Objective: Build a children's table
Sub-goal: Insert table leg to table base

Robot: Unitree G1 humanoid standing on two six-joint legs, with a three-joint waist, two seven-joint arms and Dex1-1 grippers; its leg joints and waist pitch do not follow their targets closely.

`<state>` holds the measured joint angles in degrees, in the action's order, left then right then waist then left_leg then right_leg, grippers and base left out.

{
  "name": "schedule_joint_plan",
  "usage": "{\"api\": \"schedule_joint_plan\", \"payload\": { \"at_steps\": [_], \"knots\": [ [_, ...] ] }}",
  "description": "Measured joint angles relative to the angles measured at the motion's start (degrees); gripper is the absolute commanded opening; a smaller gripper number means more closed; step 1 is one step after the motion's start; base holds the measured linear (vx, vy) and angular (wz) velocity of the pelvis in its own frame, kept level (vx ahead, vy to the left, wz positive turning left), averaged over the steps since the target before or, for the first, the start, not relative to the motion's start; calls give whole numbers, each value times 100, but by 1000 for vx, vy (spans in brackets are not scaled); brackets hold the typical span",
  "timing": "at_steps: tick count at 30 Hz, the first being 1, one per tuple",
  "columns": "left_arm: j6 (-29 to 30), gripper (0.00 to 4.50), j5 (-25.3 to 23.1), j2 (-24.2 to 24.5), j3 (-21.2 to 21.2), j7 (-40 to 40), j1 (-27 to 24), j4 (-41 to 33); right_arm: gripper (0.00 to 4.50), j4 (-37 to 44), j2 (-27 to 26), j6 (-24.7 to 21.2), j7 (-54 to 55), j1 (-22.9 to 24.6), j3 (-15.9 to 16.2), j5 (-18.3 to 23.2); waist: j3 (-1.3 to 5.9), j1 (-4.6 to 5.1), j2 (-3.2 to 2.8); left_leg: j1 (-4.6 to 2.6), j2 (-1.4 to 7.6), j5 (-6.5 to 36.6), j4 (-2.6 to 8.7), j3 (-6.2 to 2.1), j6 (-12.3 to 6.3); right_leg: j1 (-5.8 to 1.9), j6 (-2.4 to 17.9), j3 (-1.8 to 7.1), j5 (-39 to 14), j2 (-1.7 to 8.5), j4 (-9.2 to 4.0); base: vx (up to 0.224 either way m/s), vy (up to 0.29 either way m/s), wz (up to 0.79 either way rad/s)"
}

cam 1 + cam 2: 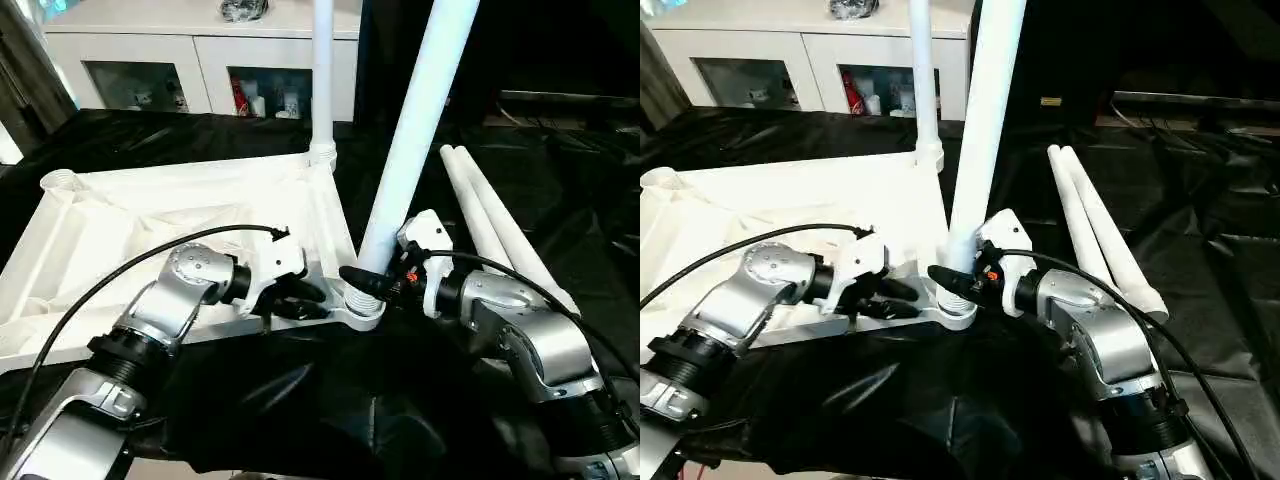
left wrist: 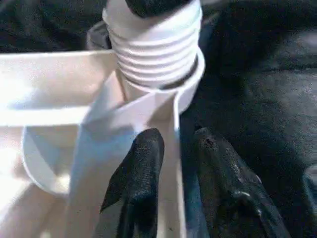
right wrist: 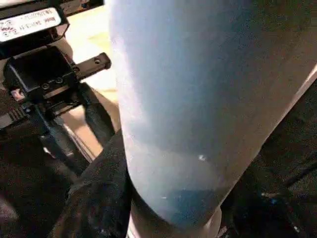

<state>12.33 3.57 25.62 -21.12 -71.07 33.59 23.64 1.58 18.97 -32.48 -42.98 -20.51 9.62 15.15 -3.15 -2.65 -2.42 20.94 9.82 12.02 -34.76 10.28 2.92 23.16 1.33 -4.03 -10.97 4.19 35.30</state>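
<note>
Left eye view shows the children's table top [image 1: 180, 215] lying upside down on black sheeting, ribbed underside up. One leg [image 1: 322, 70] already stands in the far corner socket. A second leg [image 1: 415, 130] leans in the near corner socket [image 1: 362, 305], its threaded end only partly seated. Two spare legs [image 1: 495, 225] lie side by side on the sheeting to the right. The right gripper [image 1: 375, 283] is clenched around the leaning leg just above the socket. The left gripper [image 2: 171, 163] straddles the table top's rim beside that socket; whether it actually pinches the rim cannot be told. The likely risk is that the tilted leg cross-threads or jams, and the table top could shift if the rim is not held firmly.
</note>
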Motion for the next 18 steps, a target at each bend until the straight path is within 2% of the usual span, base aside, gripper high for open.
{"api": "schedule_joint_plan", "payload": {
  "at_steps": [15, 18],
  "knots": [
    [-100, 133, -121, -24, -2, 164, 22, 160, 189, 9, -23, -18, 3, 0, 45, 4, -31, 72, -50, 2, 0, 0, 11, 0, 0, 0, 0, -1, 0, -1, -11, 0, 0, 0],
    [-86, 97, -121, -14, -3, 101, 22, 160, 189, 12, -24, -18, 6, 0, 45, 5, -34, 72, -55, 1, 0, 0, 17, 0, 0, 0, 0, -1, 0, -1, -16, 0, 0, 0]
  ]
}}
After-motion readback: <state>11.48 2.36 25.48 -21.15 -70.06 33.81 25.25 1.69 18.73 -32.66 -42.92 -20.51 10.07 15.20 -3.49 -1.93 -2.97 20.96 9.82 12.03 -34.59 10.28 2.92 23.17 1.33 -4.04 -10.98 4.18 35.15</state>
